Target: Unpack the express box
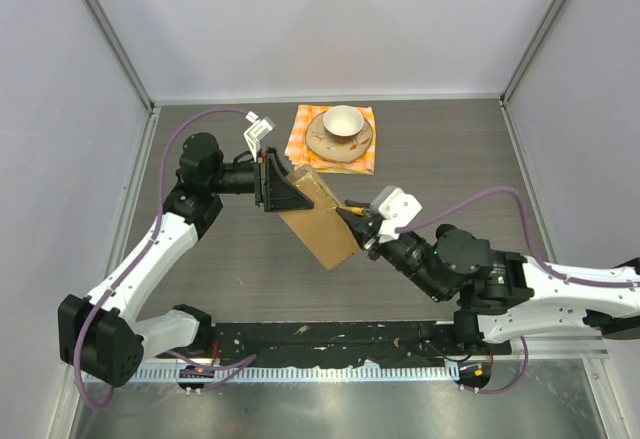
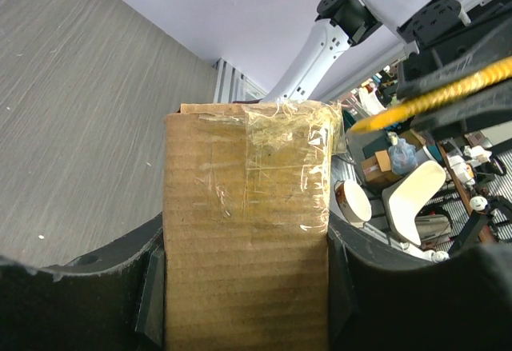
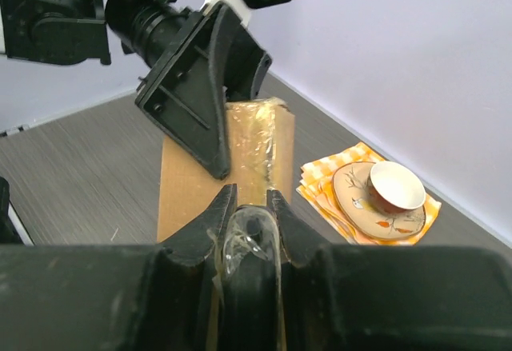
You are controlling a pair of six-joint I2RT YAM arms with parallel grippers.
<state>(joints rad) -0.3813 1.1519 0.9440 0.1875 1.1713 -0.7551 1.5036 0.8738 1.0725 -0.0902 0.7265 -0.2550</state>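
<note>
The express box (image 1: 318, 217), plain brown cardboard with clear tape (image 2: 284, 167) along its seam, is held tilted above the table. My left gripper (image 1: 275, 184) is shut on its far end; both pads press the box's sides in the left wrist view (image 2: 244, 287). My right gripper (image 1: 358, 221) is at the box's right side, shut on a black and yellow cutter (image 3: 250, 247) that has clear tape clinging to it. The cutter's tip points at the taped seam (image 3: 256, 143). The box's contents are hidden.
A white-lined cup (image 1: 343, 120) stands on a patterned saucer (image 1: 322, 144) on an orange checkered cloth (image 1: 300, 144) at the back, just behind the box. They also show to the right in the right wrist view (image 3: 396, 187). Grey walls enclose the table.
</note>
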